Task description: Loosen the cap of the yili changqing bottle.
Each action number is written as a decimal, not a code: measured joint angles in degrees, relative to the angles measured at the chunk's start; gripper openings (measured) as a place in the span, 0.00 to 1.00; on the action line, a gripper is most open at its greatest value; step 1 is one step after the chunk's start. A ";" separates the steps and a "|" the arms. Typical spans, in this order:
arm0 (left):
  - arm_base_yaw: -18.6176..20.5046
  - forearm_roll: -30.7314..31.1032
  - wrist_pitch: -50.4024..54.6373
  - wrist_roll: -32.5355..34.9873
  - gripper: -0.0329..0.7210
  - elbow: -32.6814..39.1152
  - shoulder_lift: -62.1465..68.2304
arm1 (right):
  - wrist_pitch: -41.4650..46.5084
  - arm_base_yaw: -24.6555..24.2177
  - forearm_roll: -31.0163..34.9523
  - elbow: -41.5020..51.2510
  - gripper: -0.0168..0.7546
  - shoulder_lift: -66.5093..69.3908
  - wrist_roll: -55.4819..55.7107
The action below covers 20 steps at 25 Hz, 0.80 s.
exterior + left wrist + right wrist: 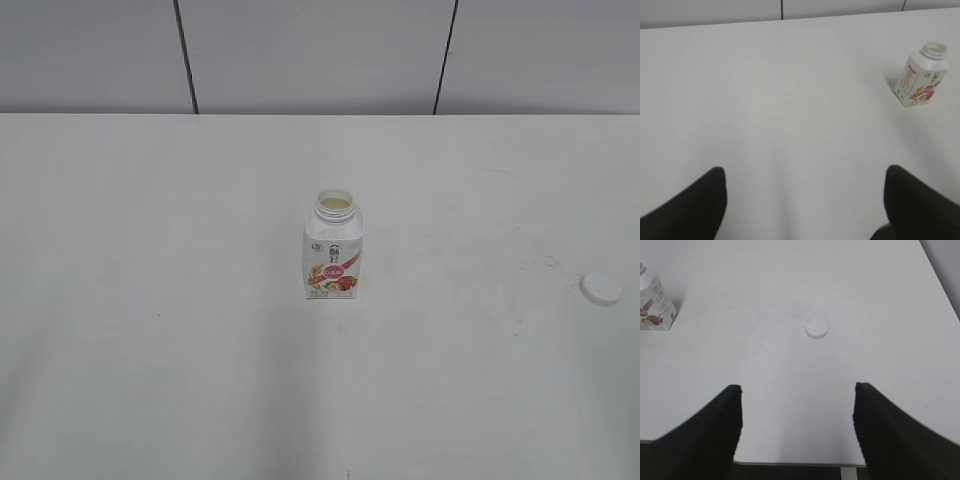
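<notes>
Task looks done: cap (601, 288) off, lying on bench (150, 350) well right of yili changqing bottle (333, 250). Bottle upright mid-bench, neck open. Left tool (805, 200) and right tool (797, 425) both spread wide, empty, well apart from both.

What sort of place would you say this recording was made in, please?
Probably a lab or test bench: a plain white table before grey wall panels, bearing only an uncapped drink bottle and its cap, with both grippers, left and right, open above it.
</notes>
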 joint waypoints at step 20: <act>9.27 -3.34 -0.13 0.00 0.82 0.00 0.00 | -0.07 0.00 0.00 0.00 0.74 0.00 0.00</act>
